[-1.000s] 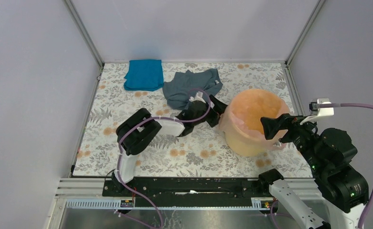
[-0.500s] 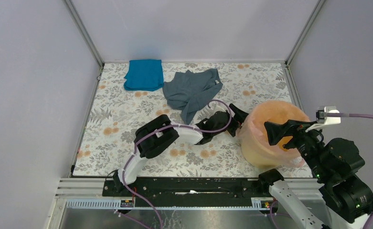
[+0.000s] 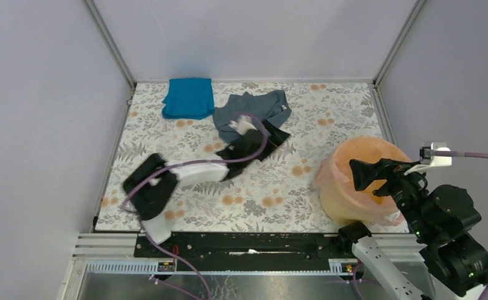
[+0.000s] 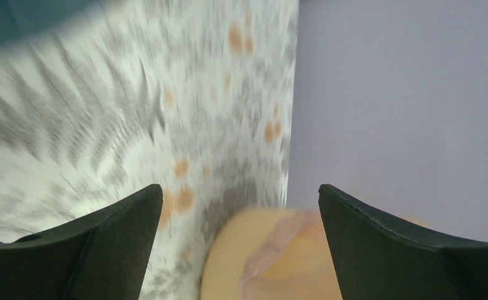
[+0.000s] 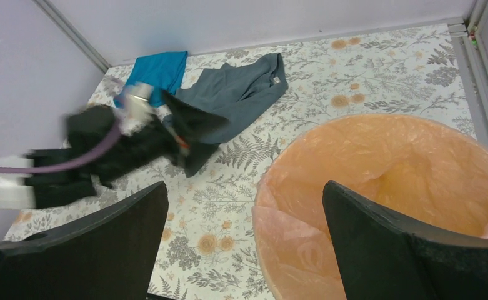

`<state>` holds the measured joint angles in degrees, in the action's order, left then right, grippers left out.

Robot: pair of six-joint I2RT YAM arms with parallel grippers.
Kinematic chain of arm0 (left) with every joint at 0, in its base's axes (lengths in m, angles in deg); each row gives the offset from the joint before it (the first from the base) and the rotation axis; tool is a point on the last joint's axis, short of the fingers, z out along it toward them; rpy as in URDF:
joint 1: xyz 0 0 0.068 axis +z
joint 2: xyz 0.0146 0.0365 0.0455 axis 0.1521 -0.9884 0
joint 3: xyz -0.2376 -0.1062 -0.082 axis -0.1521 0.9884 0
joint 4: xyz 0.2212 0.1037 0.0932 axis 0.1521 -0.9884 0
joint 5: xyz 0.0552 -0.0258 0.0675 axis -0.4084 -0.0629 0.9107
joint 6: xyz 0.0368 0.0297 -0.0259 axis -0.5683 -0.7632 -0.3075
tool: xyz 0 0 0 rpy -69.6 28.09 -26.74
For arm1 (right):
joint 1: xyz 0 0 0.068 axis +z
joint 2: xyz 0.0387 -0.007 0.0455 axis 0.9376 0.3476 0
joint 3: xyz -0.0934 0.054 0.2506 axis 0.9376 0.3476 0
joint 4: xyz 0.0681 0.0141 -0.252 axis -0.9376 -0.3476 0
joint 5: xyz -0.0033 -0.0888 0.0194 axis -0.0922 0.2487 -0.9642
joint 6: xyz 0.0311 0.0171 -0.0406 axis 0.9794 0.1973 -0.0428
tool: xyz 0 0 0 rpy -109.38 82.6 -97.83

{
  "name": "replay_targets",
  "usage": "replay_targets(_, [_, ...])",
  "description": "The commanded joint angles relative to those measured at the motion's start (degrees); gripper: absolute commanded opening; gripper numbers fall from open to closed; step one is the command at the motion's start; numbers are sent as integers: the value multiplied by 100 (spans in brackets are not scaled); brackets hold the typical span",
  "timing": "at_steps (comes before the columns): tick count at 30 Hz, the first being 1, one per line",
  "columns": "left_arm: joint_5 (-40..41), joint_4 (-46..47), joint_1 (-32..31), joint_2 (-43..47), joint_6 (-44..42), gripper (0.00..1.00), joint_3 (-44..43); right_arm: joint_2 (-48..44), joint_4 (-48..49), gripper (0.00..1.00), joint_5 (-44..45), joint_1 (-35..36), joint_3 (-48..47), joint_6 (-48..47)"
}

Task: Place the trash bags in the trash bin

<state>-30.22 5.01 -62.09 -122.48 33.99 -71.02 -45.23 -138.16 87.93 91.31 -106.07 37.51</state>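
Trash bin [image 3: 341, 201], yellow-orange, shown upright at right near part of floral tabletop [image 3: 272, 187]. Pale-pink trash bag [image 5: 385, 162] seen lining bin interior, film turned out over rim. Right gripper [image 5: 244, 190] held over bin, jaws spread wide, nothing pinched. Left gripper [image 4: 240, 195], motion-blurred, placed over tabletop centre at lower edge of grey-blue garment [image 3: 253, 109]; jaws spread wide, empty, well apart from bin. Bright blue folded cloth [image 3: 189, 97] laid at far edge, just left of garment.
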Motion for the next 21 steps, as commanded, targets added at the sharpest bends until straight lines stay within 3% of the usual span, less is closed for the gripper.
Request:
replay_targets(1, [1095, -918, 577, 2113, -1686, 99, 321, 91, 145, 100, 405, 32, -160, 104])
replay_targets(5, [1291, -1773, 609, 3802, -3727, 99, 83, 350, 205, 100, 301, 32, -426, -13])
replay_targets(10, [1299, -2978, 617, 5307, -5034, 99, -636, 565, 404, 100, 288, 31, -682, -212])
replay_targets(14, [1324, -3535, 610, 5928, -5755, 99, -1285, 743, 530, 100, 409, 30, -874, -382])
replay_targets(21, [1493, -4356, 613, 6253, -6529, 99, -2075, 975, 655, 100, 455, 32, -1016, -422])
